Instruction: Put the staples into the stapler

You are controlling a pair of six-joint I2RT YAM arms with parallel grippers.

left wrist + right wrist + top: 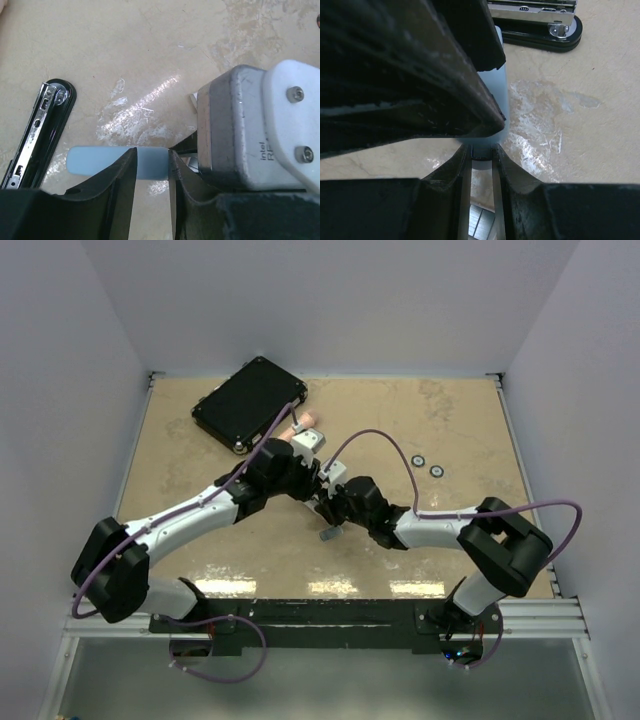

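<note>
- Between the fingertips of the left claw (152, 155) sits a pale blue bar (95, 160). It runs on past beneath them, so this claw isn't clamped on it.
- At three o'clock of that grip, in the left wrist view, the right arm's wrist camera (260, 135) crowds in close.
- The right claw (480, 150) stands narrow, and the bar's other end runs down into its gap, so that claw looks pinched on the bar.
- The stapler (37, 130) shows as a black base with a bright metal channel, at nine o'clock of the left claw and near one o'clock of the right.
- The bar is a loose piece, apart from the stapler.
- The staples (330, 534) lie on the table (470, 430) at six o'clock of the right claw, just beside it and held by neither.
- Further out from above: a black case (250, 400) at eleven o'clock and two small black rings (427, 465) at two o'clock.
- Step in hand, as I judge it: holding the pale blue bar, with loading not yet begun.
- Next, one claw must pinch the thin strip low by its long edges. It must then set the strip square along the channel, since a tilted strip would likely jam.
</note>
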